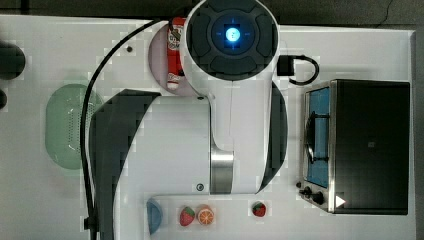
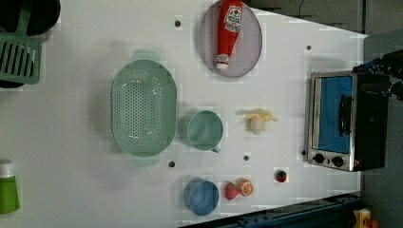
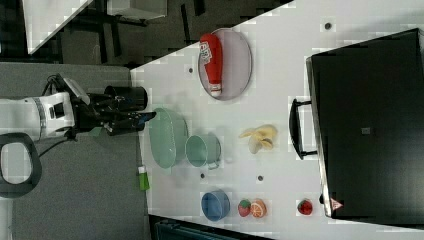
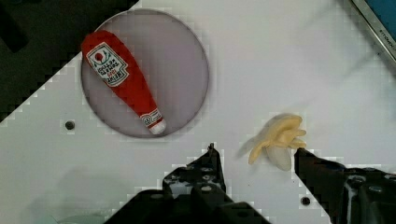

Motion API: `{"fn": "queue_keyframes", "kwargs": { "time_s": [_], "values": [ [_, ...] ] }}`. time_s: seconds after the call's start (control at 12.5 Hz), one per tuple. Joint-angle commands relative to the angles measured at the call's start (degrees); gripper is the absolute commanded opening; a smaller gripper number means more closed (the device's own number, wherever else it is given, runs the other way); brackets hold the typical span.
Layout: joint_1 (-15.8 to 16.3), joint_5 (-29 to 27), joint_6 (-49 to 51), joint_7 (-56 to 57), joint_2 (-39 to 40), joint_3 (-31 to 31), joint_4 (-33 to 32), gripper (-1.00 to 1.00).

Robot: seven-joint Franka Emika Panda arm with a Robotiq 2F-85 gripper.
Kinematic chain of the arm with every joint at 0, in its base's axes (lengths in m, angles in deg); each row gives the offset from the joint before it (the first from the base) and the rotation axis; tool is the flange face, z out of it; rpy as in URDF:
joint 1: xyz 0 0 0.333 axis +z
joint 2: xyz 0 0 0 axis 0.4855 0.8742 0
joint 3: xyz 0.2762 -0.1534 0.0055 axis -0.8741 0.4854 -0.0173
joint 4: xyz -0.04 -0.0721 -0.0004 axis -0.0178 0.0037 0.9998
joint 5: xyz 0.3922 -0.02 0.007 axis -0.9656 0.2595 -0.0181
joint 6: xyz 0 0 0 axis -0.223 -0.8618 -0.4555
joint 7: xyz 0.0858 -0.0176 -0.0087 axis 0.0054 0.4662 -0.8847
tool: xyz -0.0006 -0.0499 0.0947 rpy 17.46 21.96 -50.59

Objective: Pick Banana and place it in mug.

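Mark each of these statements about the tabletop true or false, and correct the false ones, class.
1. The banana lies on the white table, outside the mug. True.
2. The ketchup bottle stands upright beside the toaster oven. False: it lies flat on the round plate.
3. The gripper is open, holding nothing. True.
4. The mug sits next to the green perforated basket. True.
5. The blue cup holds the orange slice. False: the slice lies on the table beside a strawberry, apart from the cup.
6. Both strawberries lie together. False: the second strawberry lies alone, nearer the toaster oven.
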Motion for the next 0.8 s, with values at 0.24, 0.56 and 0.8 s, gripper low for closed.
{"fn": "queue_keyframes", "kwargs": {
  "time_s": [0.24,0.56,0.8],
  "values": [
    [-1.37,1.56,12.39,-2.38,-18.25,4.41,-11.04,1.0],
    [-1.15,1.56,7.79,-2.01,-14.82,3.89,-17.18,1.0],
    [-1.03,1.56,-2.82,-0.86,-11.4,3.23,-23.85,1.0]
  ]
}}
